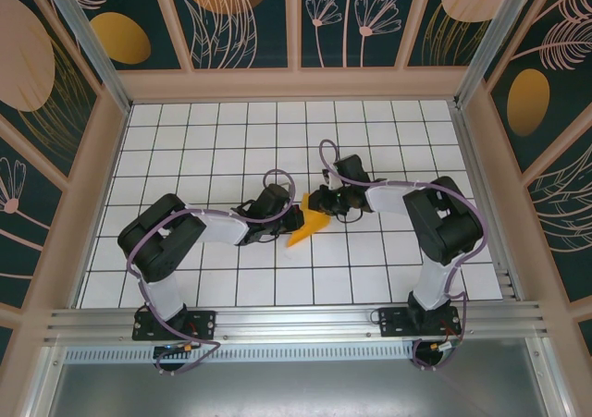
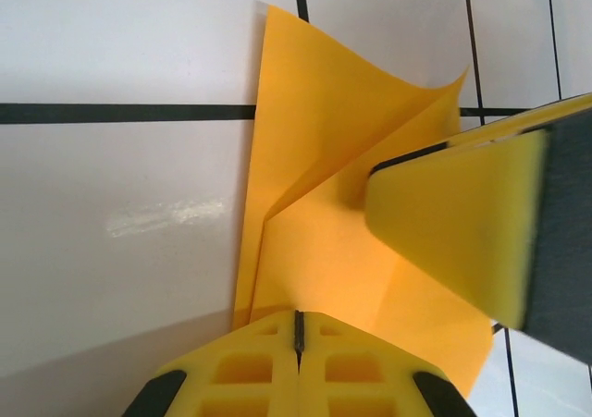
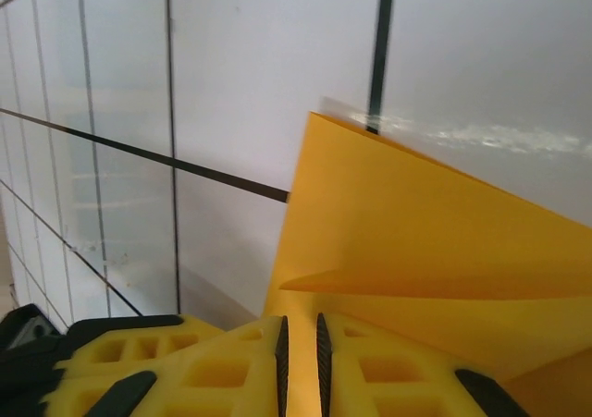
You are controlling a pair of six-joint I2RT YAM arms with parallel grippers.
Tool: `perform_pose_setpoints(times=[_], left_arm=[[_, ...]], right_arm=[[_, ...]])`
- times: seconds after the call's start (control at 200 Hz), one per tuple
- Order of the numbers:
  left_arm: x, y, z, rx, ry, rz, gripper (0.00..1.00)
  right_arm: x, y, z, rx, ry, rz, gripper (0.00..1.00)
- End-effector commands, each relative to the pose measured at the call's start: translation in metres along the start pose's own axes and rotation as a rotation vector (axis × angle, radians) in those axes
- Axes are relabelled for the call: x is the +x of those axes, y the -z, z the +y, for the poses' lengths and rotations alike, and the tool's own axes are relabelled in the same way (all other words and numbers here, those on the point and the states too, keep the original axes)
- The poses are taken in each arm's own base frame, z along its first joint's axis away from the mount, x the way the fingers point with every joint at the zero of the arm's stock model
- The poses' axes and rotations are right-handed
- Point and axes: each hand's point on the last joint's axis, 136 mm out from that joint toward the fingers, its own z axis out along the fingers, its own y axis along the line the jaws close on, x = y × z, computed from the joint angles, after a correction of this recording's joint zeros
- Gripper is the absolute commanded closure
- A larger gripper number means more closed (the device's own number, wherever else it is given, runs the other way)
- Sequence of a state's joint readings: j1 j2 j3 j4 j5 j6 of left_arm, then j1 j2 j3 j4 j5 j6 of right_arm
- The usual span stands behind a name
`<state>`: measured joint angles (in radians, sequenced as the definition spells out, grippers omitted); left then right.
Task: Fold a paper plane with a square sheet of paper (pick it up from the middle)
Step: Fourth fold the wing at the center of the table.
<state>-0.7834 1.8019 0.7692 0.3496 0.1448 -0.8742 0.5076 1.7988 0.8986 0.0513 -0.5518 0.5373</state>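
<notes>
On the white gridded table point(image 1: 231, 130), the left arm reaches from its base toward the middle. The left tool point(image 1: 294, 219) meets the orange-yellow paper sheet point(image 1: 308, 226) at the sheet's left side. In the left wrist view the two yellow fingers point(image 2: 250, 371) of this tool point(image 2: 298, 332) are pressed together without a gap. The near edge of the paper sheet point(image 2: 324, 140) goes into the seam between them, so this tool is clamped on the paper.

The sheet is creased into a pointed shape and sits near the centre of the table, between the two tools. One flap rises from the surface.

At its right side the right tool point(image 1: 321, 201) is over the sheet, not gripping it. In the right wrist view its fingers point(image 3: 231, 361) stand nearly together, with only a thin slit at the tips point(image 3: 301, 329), and the paper sheet point(image 3: 416, 223) shows through this slit. One finger point(image 2: 453, 223) of the right tool also appears in the left wrist view, lying over the paper.
</notes>
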Motion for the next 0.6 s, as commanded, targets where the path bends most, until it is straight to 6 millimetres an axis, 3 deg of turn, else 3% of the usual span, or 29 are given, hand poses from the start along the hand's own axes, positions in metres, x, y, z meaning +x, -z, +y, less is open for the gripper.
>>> perform_pose_setpoints(times=[0.0, 0.295, 0.595], left_arm=[[0.005, -0.004, 0.015, -0.051, 0.035, 0.012, 0.97], [0.01, -0.004, 0.024, -0.073, 0.061, 0.019, 1.0], [0.018, -0.006, 0.035, -0.113, 0.081, 0.04, 1.0]], right_arm=[[-0.006, 0.012, 0.017, -0.055, 0.04, -0.036, 0.8], [0.023, 0.003, 0.008, -0.054, 0.042, 0.043, 0.81], [0.032, -0.005, 0.008, -0.073, 0.056, 0.093, 0.81]])
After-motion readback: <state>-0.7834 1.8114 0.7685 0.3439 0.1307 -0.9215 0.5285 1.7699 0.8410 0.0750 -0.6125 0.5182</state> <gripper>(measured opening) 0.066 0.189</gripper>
